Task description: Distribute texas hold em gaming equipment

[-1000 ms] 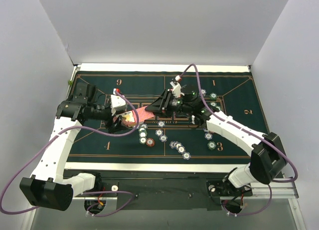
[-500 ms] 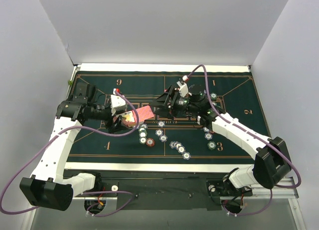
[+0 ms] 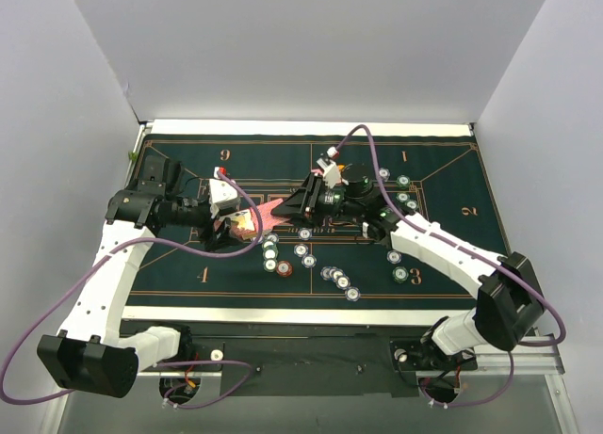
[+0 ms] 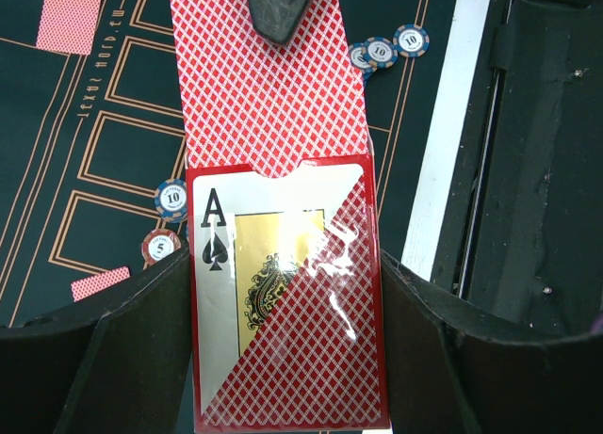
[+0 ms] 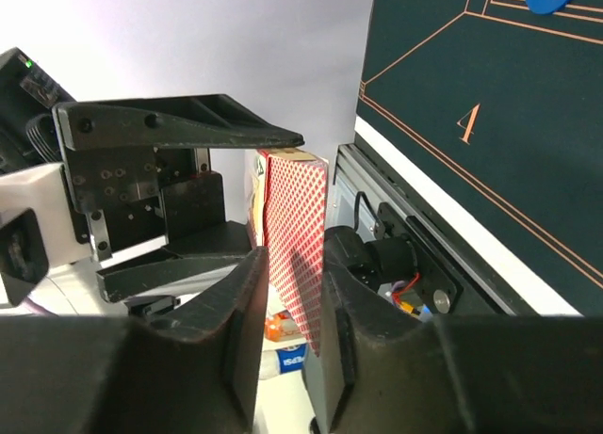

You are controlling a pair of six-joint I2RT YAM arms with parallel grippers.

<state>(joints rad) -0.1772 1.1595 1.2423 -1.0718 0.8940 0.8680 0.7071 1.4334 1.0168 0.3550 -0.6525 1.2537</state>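
- Your left pincer [image 4: 285,265] is clenched on the card box [image 4: 283,359], with one finger on each long edge. The ace-of-spades face is toward the wrist camera.
- A red-backed playing card [image 4: 268,86] sticks out of the box mouth toward 12 o'clock in that view.
- Your right pincer [image 5: 294,255] is grasping the card's far end. Its fingers [image 5: 236,312] press on both faces.
- In the top view, box and card sit over the felt mat [image 3: 254,156], at about 9 o'clock from the mat's centre, where the two pincers meet.
- Poker chips [image 3: 336,277] lie scattered on the mat at 4 o'clock from the box. A further group of chips [image 3: 402,181] lies at 3 o'clock, beside the right arm.
- A loose card [image 4: 71,15] lies flat on the mat at 10 o'clock of the box in the left wrist view.
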